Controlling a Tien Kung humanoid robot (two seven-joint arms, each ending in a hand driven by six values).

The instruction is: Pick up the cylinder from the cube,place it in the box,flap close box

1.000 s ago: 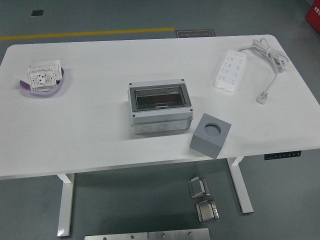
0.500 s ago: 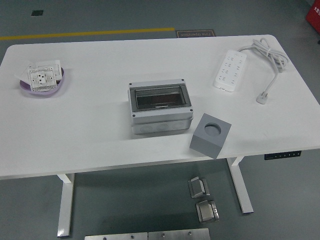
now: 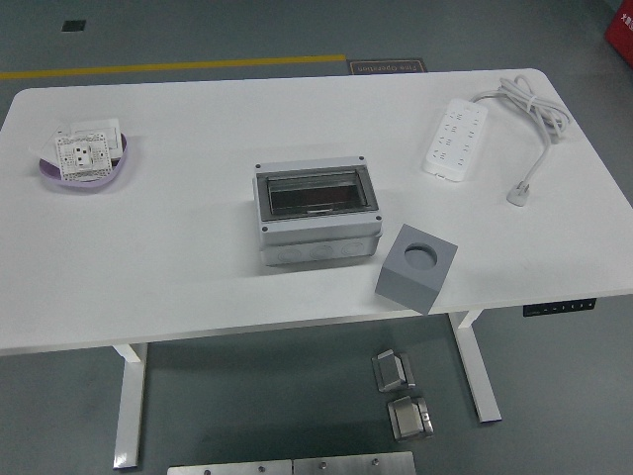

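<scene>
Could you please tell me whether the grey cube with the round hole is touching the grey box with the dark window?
Apart. The head view shows a strip of white table between the grey cube and the grey box.

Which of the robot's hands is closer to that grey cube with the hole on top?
Neither can be told: no arm or hand shows in the head view. The grey cube sits near the table's front edge, just right of the box.
</scene>
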